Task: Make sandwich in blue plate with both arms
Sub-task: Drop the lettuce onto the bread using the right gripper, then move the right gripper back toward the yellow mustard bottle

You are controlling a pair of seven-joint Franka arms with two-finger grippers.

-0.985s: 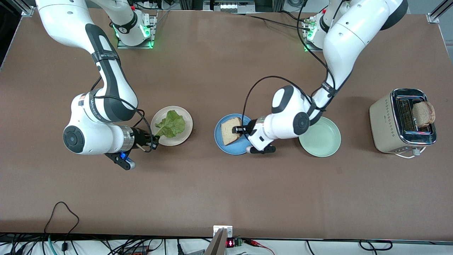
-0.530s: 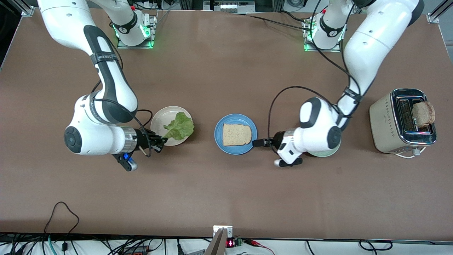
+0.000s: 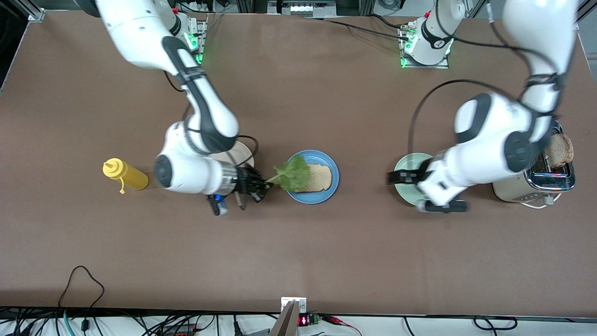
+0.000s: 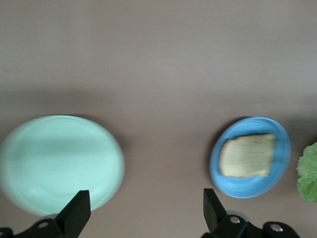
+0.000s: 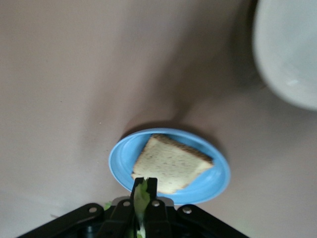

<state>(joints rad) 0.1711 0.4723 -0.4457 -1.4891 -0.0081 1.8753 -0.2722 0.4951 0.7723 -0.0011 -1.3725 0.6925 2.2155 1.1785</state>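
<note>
The blue plate sits mid-table with one slice of speckled toast flat in it, the only laid part of the sandwich. My right gripper is shut on the stem of a green lettuce leaf. The leaf hangs over the plate's edge and the end of the toast toward the right arm. In the right wrist view the stem shows between the shut fingers above the blue plate and toast. My left gripper is open and empty over the mint-green plate's edge. The left wrist view shows its gripper, the blue plate and the toast.
A cream toaster with a slice of toast standing in its slot is at the left arm's end. A yellow squeeze bottle lies toward the right arm's end. The cream-white plate is partly hidden under the right arm.
The left gripper let go of the toast, opened and drew back to the mint-green plate. The right gripper carried the lettuce from the cream-white plate to over the blue plate.
</note>
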